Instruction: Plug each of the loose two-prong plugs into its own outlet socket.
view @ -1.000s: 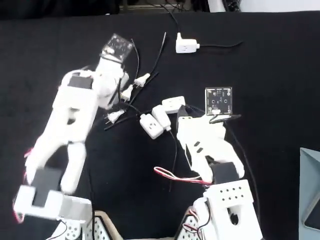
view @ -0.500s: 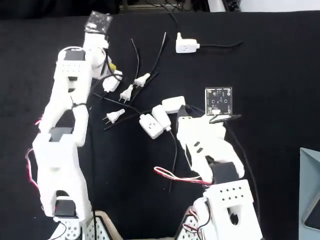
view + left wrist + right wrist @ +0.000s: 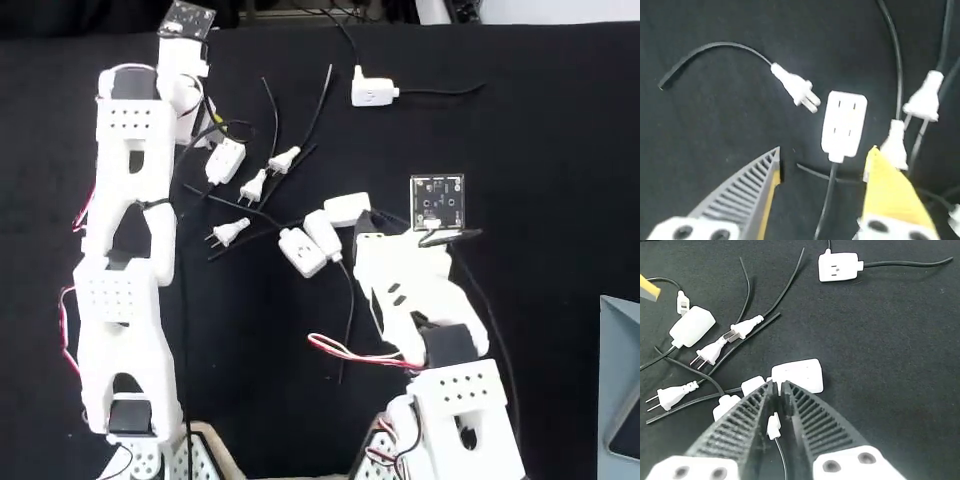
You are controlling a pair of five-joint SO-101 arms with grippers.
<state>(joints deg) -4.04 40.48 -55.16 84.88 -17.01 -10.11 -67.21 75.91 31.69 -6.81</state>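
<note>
Now | left tool (image 3: pixel 825 152) part open, empty, over socket block (image 3: pixel 842 125) on bench (image 3: pixel 715 140), loose plug (image 3: pixel 792 90) just beside | right tool (image 3: pixel 776 390) closed, empty, near second socket (image 3: pixel 796 376) | risk: closing left tool may snag tangled cords (image 3: pixel 826 200), dragging neighbours; prongs may miss slots

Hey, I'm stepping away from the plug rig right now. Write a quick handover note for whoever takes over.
Left gripper: open, over a white rectangular outlet socket whose slots are empty. A white two-prong plug on a short black cable lies beside it.
Right gripper: shut, empty, by the white outlet blocks mid-table.
Three more white plugs lie loose between the arms. Another white socket sits on the far side.
Done: no plug visibly seated.
Left: all the plugs.
</note>
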